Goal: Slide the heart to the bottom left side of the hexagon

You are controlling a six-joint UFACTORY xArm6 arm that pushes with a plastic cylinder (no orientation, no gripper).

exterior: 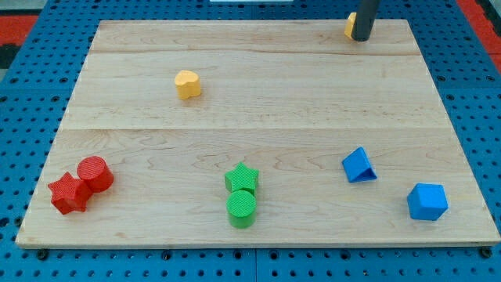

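The yellow heart (188,84) lies on the wooden board (258,117), in the upper left part. A blue cube sits near the board's bottom right corner. My tip (361,38) is at the view's top right, far to the right of the heart and far above the blue cube. It stands right against a small yellow block (349,25), which is half hidden behind the rod, so its shape cannot be made out.
A red star (69,193) and red cylinder (95,173) touch at the bottom left. A green star (241,178) and green cylinder (242,208) touch at the bottom centre. A blue triangle (358,165) lies up and left of the blue cube.
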